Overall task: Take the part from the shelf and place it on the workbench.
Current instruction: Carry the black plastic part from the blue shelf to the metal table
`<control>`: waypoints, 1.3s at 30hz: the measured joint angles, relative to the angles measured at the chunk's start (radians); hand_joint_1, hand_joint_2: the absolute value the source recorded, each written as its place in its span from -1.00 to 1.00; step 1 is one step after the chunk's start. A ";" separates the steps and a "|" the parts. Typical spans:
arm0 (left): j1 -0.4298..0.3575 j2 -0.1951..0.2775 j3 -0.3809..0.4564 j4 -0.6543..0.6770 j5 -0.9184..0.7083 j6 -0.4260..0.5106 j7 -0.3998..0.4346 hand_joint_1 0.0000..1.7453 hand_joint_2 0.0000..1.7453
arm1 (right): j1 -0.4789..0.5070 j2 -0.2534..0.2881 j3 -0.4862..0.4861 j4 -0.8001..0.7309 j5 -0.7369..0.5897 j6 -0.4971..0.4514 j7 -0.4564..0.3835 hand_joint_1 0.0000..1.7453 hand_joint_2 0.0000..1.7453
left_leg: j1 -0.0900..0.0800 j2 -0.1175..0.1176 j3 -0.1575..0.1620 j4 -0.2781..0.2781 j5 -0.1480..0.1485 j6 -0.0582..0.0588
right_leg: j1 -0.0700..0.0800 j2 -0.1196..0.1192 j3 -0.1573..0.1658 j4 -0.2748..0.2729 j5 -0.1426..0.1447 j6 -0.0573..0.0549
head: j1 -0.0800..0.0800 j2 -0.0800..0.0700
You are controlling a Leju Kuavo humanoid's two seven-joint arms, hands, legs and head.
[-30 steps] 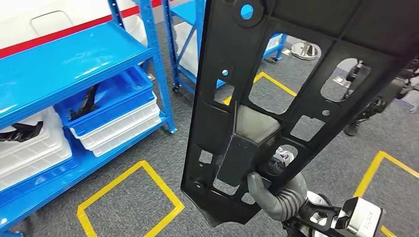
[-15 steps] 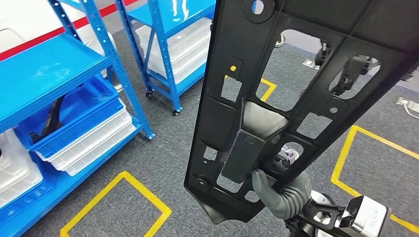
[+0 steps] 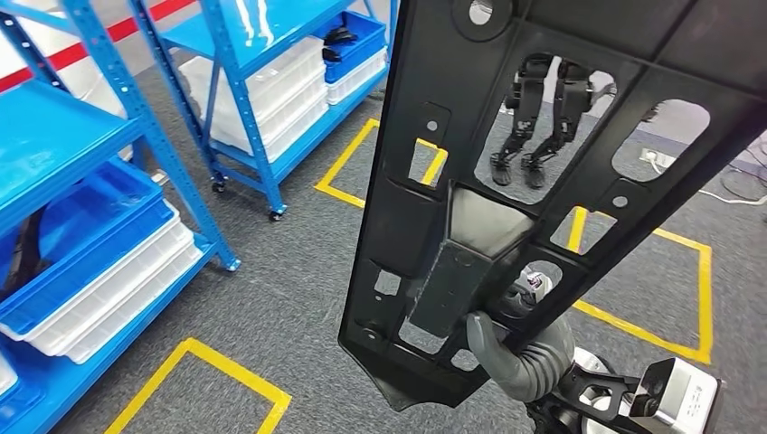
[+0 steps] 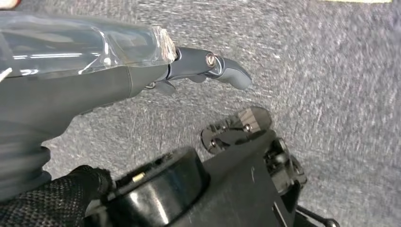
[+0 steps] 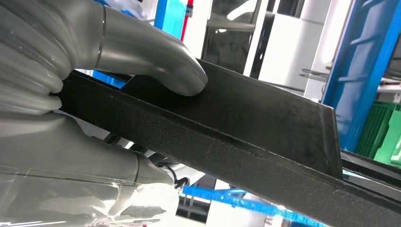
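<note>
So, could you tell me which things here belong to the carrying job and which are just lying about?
Job:
- black part, gripped near its lower end
- right hand, gripping it
- blue shelves

Lying about:
- yellow floor markings
- white bins
- another robot's legs, seen through the part's cut-out
- left hand, holding nothing

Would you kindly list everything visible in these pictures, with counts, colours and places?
Panel part: one, black, with cut-outs, held up close to the head camera.
Shelving racks: two, blue, left side.
Bins: several, blue and white, stacked on the rack shelves.
Floor markings: yellow tape rectangles on the grey carpet.
Humanoid robot: one, dark, standing in the distance, seen through a cut-out.
Right hand: grey, grips the panel's lower end.
Left hand: holds nothing, above the carpet.
</note>
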 joint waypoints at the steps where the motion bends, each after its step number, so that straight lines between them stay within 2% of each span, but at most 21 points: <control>1: 0.000 0.000 0.000 0.000 -0.001 0.000 0.002 -1.00 1.00 | -0.001 0.000 0.000 0.000 -0.001 0.000 0.002 1.00 1.00 | 0.000 0.011 0.002 0.000 -0.001 -0.002 | -0.002 -0.008 0.033 -0.058 0.030 0.001 | 0.000 0.000; 4: 0.001 0.000 -0.001 0.000 -0.002 -0.001 0.011 -1.00 1.00 | -0.007 0.000 0.000 0.000 -0.006 0.000 0.010 1.00 1.00 | -0.005 0.037 0.007 0.003 -0.009 -0.016 | 0.003 -0.058 0.143 -0.254 0.093 -0.006 | 0.000 0.000; 5: 0.001 0.000 -0.002 0.000 -0.002 -0.001 0.013 -1.00 1.00 | -0.008 0.000 0.000 0.000 -0.008 -0.001 0.013 1.00 1.00 | -0.009 0.044 0.008 0.004 -0.012 -0.022 | 0.006 -0.063 0.152 -0.275 0.095 -0.012 | -0.001 0.000; 7: 0.003 0.000 -0.002 0.000 -0.002 -0.002 0.015 -1.00 1.00 | -0.008 0.000 0.000 0.000 -0.011 -0.004 0.019 1.00 1.00 | -0.009 0.058 0.009 0.004 -0.014 -0.033 | 0.010 -0.045 0.146 -0.276 0.095 -0.026 | -0.002 0.000; 9: 0.003 0.000 -0.002 0.000 -0.002 -0.004 0.017 -1.00 1.00 | -0.009 0.000 0.000 0.000 -0.011 -0.010 0.029 1.00 1.00 | -0.003 0.039 0.000 0.028 -0.034 -0.044 | 0.008 -0.028 0.143 -0.278 0.100 -0.038 | -0.002 0.000; 12: 0.003 0.000 -0.002 0.000 0.003 -0.010 0.018 -1.00 1.00 | -0.011 0.000 0.001 -0.001 -0.011 -0.027 0.051 1.00 1.00 | 0.001 -0.025 -0.083 0.208 -0.130 -0.051 | 0.005 -0.002 0.139 -0.280 0.106 -0.051 | -0.002 0.000; 14: 0.001 0.000 -0.001 0.000 0.006 -0.016 0.018 -1.00 1.00 | -0.011 0.000 0.003 -0.001 -0.011 -0.038 0.066 1.00 1.00 | 0.000 -0.033 -0.134 0.313 -0.161 -0.052 | 0.007 0.021 0.137 -0.279 0.107 -0.054 | -0.002 0.000; 16: -0.002 0.001 -0.001 0.000 0.007 -0.022 0.024 -1.00 1.00 | -0.011 0.000 0.006 -0.001 -0.011 -0.053 0.085 1.00 1.00 | 0.001 -0.038 -0.114 0.268 -0.116 -0.048 | 0.007 0.047 0.138 -0.279 0.108 -0.053 | -0.002 0.000; 19: -0.002 0.001 -0.001 0.000 0.007 -0.035 0.036 -1.00 1.00 | -0.017 -0.002 0.014 -0.001 -0.009 -0.088 0.127 1.00 1.00 | 0.003 -0.092 -0.024 0.063 -0.021 -0.037 | 0.010 0.085 0.138 -0.277 0.111 -0.046 | -0.002 0.000; 21: -0.002 -0.001 -0.001 0.000 0.008 -0.043 0.044 -1.00 1.00 | -0.027 -0.008 0.023 -0.001 -0.005 -0.116 0.171 1.00 1.00 | 0.000 -0.110 -0.009 0.018 -0.010 -0.029 | 0.008 0.106 0.129 -0.276 0.117 -0.034 | -0.001 0.000; 23: -0.004 -0.006 -0.001 0.000 0.008 -0.049 0.050 -1.00 1.00 | -0.036 -0.018 0.033 -0.004 0.001 -0.139 0.212 1.00 1.00 | -0.003 -0.092 -0.009 0.013 -0.004 -0.017 | 0.003 0.115 0.122 -0.276 0.120 -0.021 | -0.001 0.000; 25: -0.005 -0.012 -0.001 0.000 0.010 -0.052 0.053 -1.00 1.00 | -0.051 -0.027 0.044 -0.008 0.005 -0.152 0.239 1.00 1.00 | -0.002 -0.070 -0.006 0.007 0.003 -0.002 | 0.004 0.072 0.099 -0.231 0.092 -0.013 | 0.001 0.000; 27: -0.002 -0.016 -0.001 0.000 0.014 -0.055 0.055 -1.00 1.00 | -0.075 -0.034 0.060 -0.009 0.008 -0.159 0.264 1.00 1.00 | -0.003 -0.044 -0.006 0.005 0.005 0.005 | 0.006 0.019 0.041 -0.106 0.026 -0.009 | 0.003 0.000; 28: 0.000 -0.018 -0.001 0.000 0.018 -0.057 0.056 -1.00 1.00 | -0.088 -0.036 0.069 -0.009 0.009 -0.161 0.277 1.00 1.00 | -0.005 -0.030 -0.007 0.005 0.005 0.006 | 0.005 0.009 0.007 -0.034 -0.003 -0.006 | 0.003 0.000; 30: 0.001 -0.022 -0.001 0.000 0.023 -0.060 0.057 -1.00 1.00 | -0.112 -0.037 0.091 -0.008 0.012 -0.162 0.297 1.00 1.00 | -0.007 -0.004 -0.008 0.005 0.004 0.006 | 0.003 0.001 -0.020 0.027 -0.014 -0.004 | 0.003 0.000; 31: 0.002 -0.025 -0.001 0.000 0.025 -0.061 0.057 -1.00 1.00 | -0.122 -0.038 0.100 -0.008 0.014 -0.162 0.303 1.00 1.00 | -0.007 0.007 -0.007 0.005 0.003 0.005 | 0.003 -0.003 -0.001 -0.006 0.008 -0.004 | 0.003 0.000; 33: 0.002 -0.030 -0.001 0.000 0.025 -0.063 0.058 -1.00 1.00 | -0.140 -0.038 0.116 -0.007 0.017 -0.163 0.309 1.00 1.00 | -0.009 0.026 -0.003 0.006 -0.001 0.001 | 0.005 -0.035 0.082 -0.155 0.068 -0.006 | 0.003 0.000; 35: 0.003 -0.032 -0.001 0.000 0.027 -0.064 0.058 -1.00 1.00 | -0.153 -0.039 0.127 -0.007 0.020 -0.164 0.309 1.00 1.00 | -0.014 0.039 0.001 0.006 -0.006 -0.008 | 0.011 -0.065 0.139 -0.262 0.097 -0.016 | 0.002 0.000; 36: 0.004 -0.032 -0.001 0.000 0.028 -0.065 0.058 -1.00 1.00 | -0.160 -0.039 0.134 -0.006 0.020 -0.163 0.308 1.00 1.00 | -0.016 0.046 0.001 0.006 -0.008 -0.013 | 0.015 -0.068 0.145 -0.277 0.096 -0.023 | 0.002 0.000; 38: 0.005 -0.033 -0.001 0.001 0.032 -0.065 0.060 -1.00 1.00 | -0.175 -0.038 0.149 -0.005 0.019 -0.160 0.302 1.00 1.00 | -0.016 0.058 0.002 0.006 -0.011 -0.025 | 0.018 -0.048 0.140 -0.278 0.100 -0.035 | 0.001 0.000; 39: 0.005 -0.033 -0.001 0.001 0.035 -0.064 0.061 -1.00 1.00 | -0.181 -0.038 0.156 -0.004 0.017 -0.158 0.294 1.00 1.00 | -0.014 0.050 0.000 0.013 -0.018 -0.030 | 0.017 -0.039 0.139 -0.280 0.102 -0.041 | 0.001 0.000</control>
